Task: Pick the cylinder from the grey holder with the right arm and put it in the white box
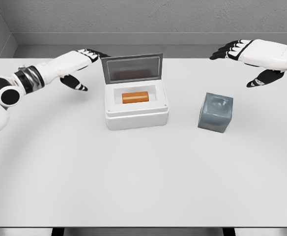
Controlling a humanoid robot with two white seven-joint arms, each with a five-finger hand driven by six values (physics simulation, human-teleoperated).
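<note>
Right robot hand hovers at the far right of the counter, fingers spread and holding nothing, well apart from the grey holder that stands nearer and to its left. Left robot hand hangs at the far left, fingers also spread and empty, just beside the raised lid of the white box. The orange cylinder lies on its side inside the white box, in its recessed well. The box sits near the counter's middle, left of the grey holder.
</note>
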